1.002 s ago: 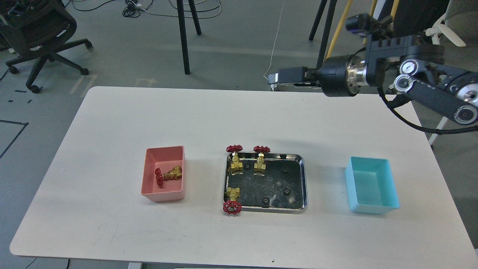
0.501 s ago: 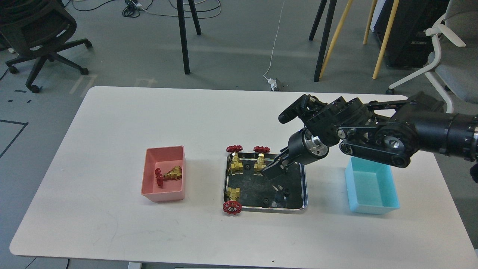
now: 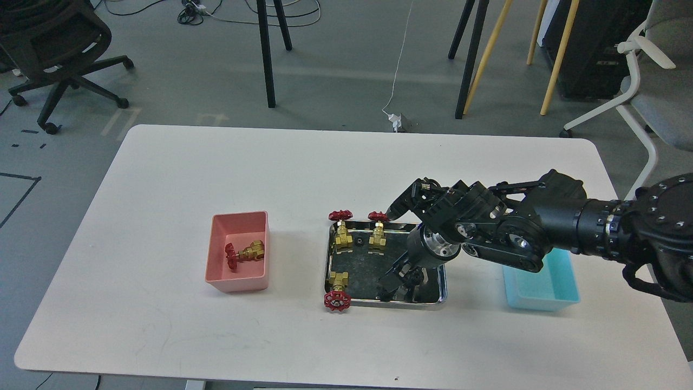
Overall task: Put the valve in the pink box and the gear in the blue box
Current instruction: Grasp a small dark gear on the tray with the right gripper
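Observation:
One valve lies on its side in the pink box. Three more valves stand in the steel tray: two at its back edge and one at its front left corner. A small black gear lies between the back two. My right gripper points down into the tray's front right part, where the other gears lay; its dark fingers blend with the tray and hide those gears. The blue box stands to the right, partly behind my right arm. My left gripper is out of view.
My right forearm crosses low over the table from the right edge, above the blue box's back. The white table ends well behind the tray area. Chairs and stand legs are on the floor beyond the table.
My right arm swung down from high at the back right to the tray; over the last half second its gripper dropped from the tray's middle to its front right part.

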Controlling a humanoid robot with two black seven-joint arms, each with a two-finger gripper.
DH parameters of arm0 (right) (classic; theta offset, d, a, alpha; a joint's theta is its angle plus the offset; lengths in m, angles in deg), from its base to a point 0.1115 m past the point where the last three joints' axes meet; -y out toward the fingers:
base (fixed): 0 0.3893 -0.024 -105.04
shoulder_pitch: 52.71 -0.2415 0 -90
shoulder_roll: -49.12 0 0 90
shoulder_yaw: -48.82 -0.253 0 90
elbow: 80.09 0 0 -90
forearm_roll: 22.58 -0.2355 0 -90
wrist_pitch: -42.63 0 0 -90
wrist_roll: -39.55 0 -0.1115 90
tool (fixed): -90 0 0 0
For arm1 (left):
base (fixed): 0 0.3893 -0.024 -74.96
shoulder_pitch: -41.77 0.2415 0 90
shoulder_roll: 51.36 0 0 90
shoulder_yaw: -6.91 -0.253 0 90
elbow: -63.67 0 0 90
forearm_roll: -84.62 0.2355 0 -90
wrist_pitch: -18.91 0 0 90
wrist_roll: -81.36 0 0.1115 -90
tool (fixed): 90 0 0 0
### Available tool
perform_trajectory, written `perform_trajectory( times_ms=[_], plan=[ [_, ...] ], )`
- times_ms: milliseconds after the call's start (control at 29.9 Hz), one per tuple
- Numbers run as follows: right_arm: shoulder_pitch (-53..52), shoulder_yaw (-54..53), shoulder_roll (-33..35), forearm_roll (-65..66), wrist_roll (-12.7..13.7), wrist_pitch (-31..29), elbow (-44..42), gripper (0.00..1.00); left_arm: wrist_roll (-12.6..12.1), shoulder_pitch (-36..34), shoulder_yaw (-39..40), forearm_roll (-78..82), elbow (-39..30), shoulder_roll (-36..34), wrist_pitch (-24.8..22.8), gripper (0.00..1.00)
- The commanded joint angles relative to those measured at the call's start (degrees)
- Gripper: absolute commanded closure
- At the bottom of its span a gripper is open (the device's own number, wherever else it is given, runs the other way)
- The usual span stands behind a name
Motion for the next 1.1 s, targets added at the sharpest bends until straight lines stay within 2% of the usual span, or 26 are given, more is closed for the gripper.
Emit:
perform_trajectory(
  times_ms=[0, 134, 501, 568, 869, 1069],
  plan=[
    [0.59, 1.36, -0.29, 1.40, -0.30, -0.01, -0.27, 0.06, -0.02, 0.01, 0.02, 0.05, -0.01, -0.20, 0.08, 0.02],
    [0.59, 2.68, -0.38, 1.49, -1.27, -0.01, -0.53, 0.10, -0.02, 0.01, 0.02, 0.05, -0.01, -0.20, 0.25, 0.02],
    [0.51, 3.13, -0.82, 3.07, -1.27, -0.01, -2.03, 0.16, -0.02, -0.25, 0.02, 0.05, 0.08, -0.20, 0.69, 0.02],
    [0.33, 3.13, -0.82, 3.16, -1.27, -0.01, -2.03, 0.22, -0.02, -0.25, 0.02, 0.14, 0.08, -0.20, 0.69, 0.02],
    [-0.64, 4.71, -0.91, 3.25, -1.27, -0.01, -1.41, 0.33, -0.02, -0.34, 0.02, 0.14, 0.34, -0.20, 0.69, 0.02],
    [-0.73, 4.71, -1.70, 3.16, -1.27, -0.01, -1.33, 0.35, -0.02, -0.43, 0.02, 0.14, 1.31, -0.29, 0.69, 0.02]
  ],
)
